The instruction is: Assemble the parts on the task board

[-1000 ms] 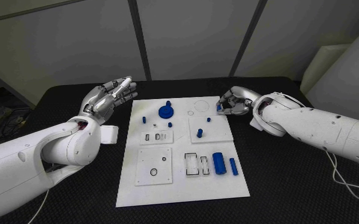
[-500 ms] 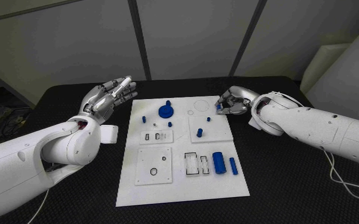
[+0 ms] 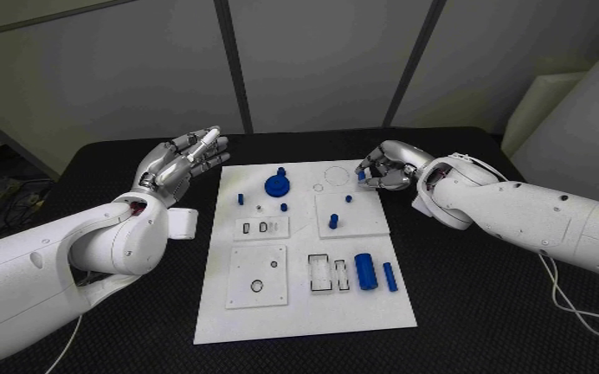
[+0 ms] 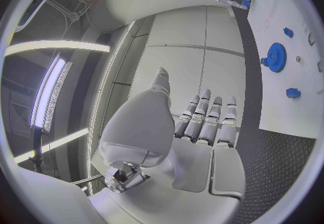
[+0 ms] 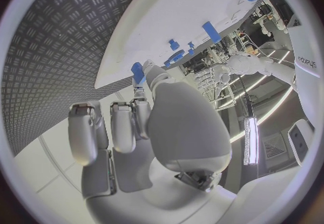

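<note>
The white task board (image 3: 299, 315) lies in the middle of the black table. My right hand (image 3: 386, 169) hovers over the board's far right corner and pinches a small blue part (image 3: 362, 177) between thumb and a finger; the right wrist view shows that part (image 5: 137, 72) at the fingertips. My left hand (image 3: 185, 161) is raised left of the board, fingers straight and apart, holding nothing; its bare palm (image 4: 196, 143) faces the wrist camera. On the board are a blue gear (image 3: 276, 186), a blue peg (image 3: 333, 221) standing in a small plate, a thick blue cylinder (image 3: 364, 272) and a thin blue bar (image 3: 389, 277).
Two small blue pegs (image 3: 240, 202) (image 3: 283, 208) stand near the gear. A black-edged round hole is in the near left sub-plate. Black matting (image 3: 486, 305) surrounds the board on all sides. Grey wall panels close off the far edge.
My right hand has shifted slightly left and up over the board's far right corner, carrying the small blue part. The left hand has stayed still.
</note>
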You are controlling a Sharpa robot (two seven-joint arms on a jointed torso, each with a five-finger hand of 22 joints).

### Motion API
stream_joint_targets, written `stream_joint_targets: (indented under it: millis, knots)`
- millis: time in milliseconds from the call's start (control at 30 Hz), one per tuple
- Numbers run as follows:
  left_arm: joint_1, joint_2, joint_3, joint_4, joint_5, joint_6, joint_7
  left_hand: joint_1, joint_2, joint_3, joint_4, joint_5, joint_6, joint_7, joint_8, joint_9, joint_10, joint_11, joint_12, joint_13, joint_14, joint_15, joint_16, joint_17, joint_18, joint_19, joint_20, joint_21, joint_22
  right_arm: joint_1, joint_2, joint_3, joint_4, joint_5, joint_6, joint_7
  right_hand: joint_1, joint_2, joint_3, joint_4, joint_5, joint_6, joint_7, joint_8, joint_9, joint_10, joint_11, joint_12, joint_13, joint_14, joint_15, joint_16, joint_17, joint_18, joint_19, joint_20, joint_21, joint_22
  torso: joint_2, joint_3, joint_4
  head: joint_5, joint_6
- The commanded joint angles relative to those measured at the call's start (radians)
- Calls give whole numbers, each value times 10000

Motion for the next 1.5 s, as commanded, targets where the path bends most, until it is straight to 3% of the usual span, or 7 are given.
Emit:
stream_joint_targets:
  millis: [33,233,600,967,1000,1167,1500]
  knots:
    - [11,-7,10,31,-72,99,33,-27,89,15,-67,47,-57,641,-33,-15,-4,-26,-44,0,-46,-33,-35,-5,-139,43,-18,57,-11,25,-97,30,408,-101,-680,-263,16,131,17,-80,41,89,-29,20,80,-15,-90,-79,1006,646,-91,29,813,-151,1072,-68,64,2634,-11,-13,-6,-38,23]
    - [12,-36,10,63,-72,85,30,-27,89,15,-67,47,-57,641,-33,-15,-4,-26,-44,0,-46,-33,-35,-5,-139,43,-18,57,-11,33,-112,69,1360,-132,-783,-806,5,167,33,-100,43,101,-31,12,88,-27,-93,-102,990,647,-96,30,817,-151,1072,-75,64,2634,-12,-21,3,20,10]
    - [28,-10,11,11,-70,78,8,-25,92,11,-77,44,-34,641,-27,-13,-3,-26,-46,1,-53,-34,-39,-6,-139,48,-19,60,-11,31,1014,81,2516,-809,-1237,-2755,-69,291,82,-249,65,167,-63,-39,138,-66,-125,-211,910,623,-123,-27,715,-151,1072,-106,64,2634,-12,-46,115,226,-90]
    - [50,78,12,-42,-70,99,-11,-22,91,5,-87,34,-22,637,-23,-12,-2,-30,-47,1,-55,-40,-42,-6,-137,47,-22,61,-12,-95,2234,31,2522,-1477,-1081,-3869,-205,260,41,-288,84,132,-40,-103,149,-109,-108,-299,846,607,-119,-67,649,-151,1072,-112,64,2634,-24,-70,105,404,-96]
    - [51,83,12,-46,-70,100,-13,-22,91,5,-87,34,-22,637,-23,-12,-2,-30,-47,1,-55,-40,-42,-6,-137,47,-22,61,-12,-107,2296,18,2504,-1526,-1056,-3914,-205,260,41,-288,84,132,-40,-103,149,-109,-108,-299,846,607,-119,-67,649,-151,1072,-112,64,2634,-12,-49,101,427,-103]
    - [52,106,12,-66,-70,102,-12,-22,91,5,-87,34,-22,637,-23,-12,-2,-30,-47,1,-55,-40,-42,-6,-137,47,-22,61,-12,-185,2578,-218,2441,-1779,-740,-4115,-228,242,30,-302,81,129,-39,-115,152,-91,-108,-271,870,609,-118,-63,659,-151,1072,-112,64,2634,-7,-37,97,529,-105]
    - [52,120,12,-87,-70,63,-21,-21,100,-2,-101,15,-12,630,-19,-12,1,-38,-49,2,-74,-48,-49,-8,-135,13,-27,48,-22,-404,2862,-331,2374,-2087,-542,-4291,-257,237,21,-310,81,137,-40,-121,158,-78,-108,-255,882,607,-119,-70,647,-151,1072,-112,64,2634,2,-21,89,598,-196]
